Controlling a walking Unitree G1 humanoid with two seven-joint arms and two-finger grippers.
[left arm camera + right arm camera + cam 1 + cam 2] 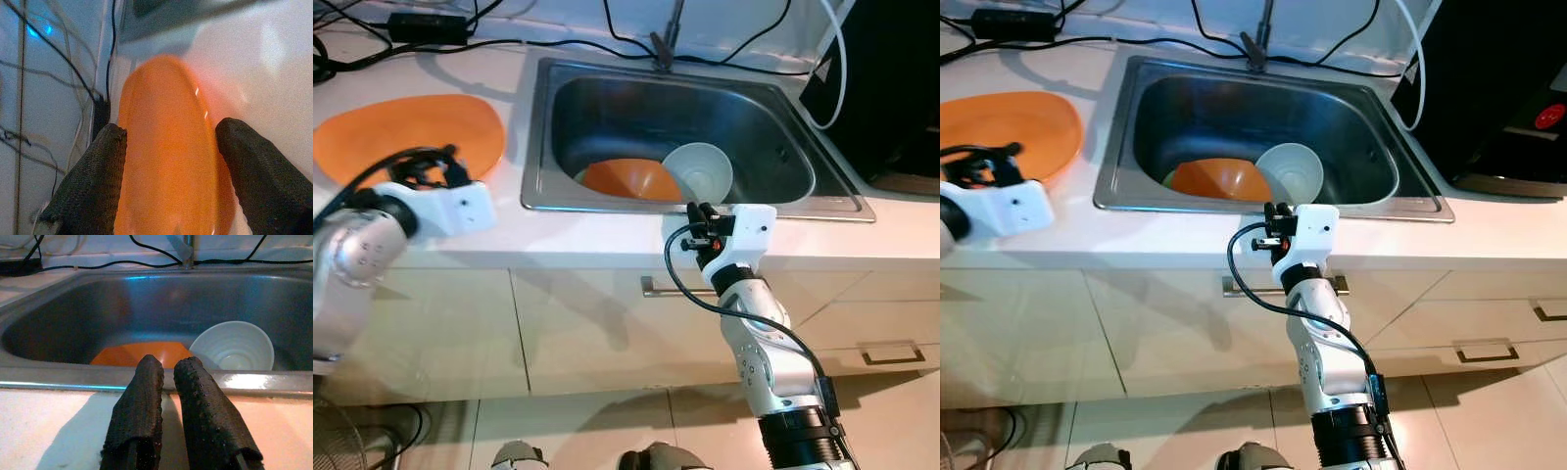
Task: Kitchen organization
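Observation:
A flat orange plate [411, 132] lies on the white counter left of the sink. My left gripper [429, 168] hovers at the plate's near edge and is open; in the left wrist view its two fingers [98, 166] stand wide apart with the plate [166, 147] between them. In the steel sink [705, 206] an orange bowl [626, 178] rests beside a white bowl [700, 168] that leans on it. My right gripper [699, 210] sits on the counter at the sink's front rim. It is shut, with nothing between its fingers [142, 396].
Black cables and a power adapter [429, 24] run along the back of the counter behind the faucet [668, 34]. A black appliance [891, 78] stands right of the sink. Cabinet drawers with handles [891, 355] are below the counter edge.

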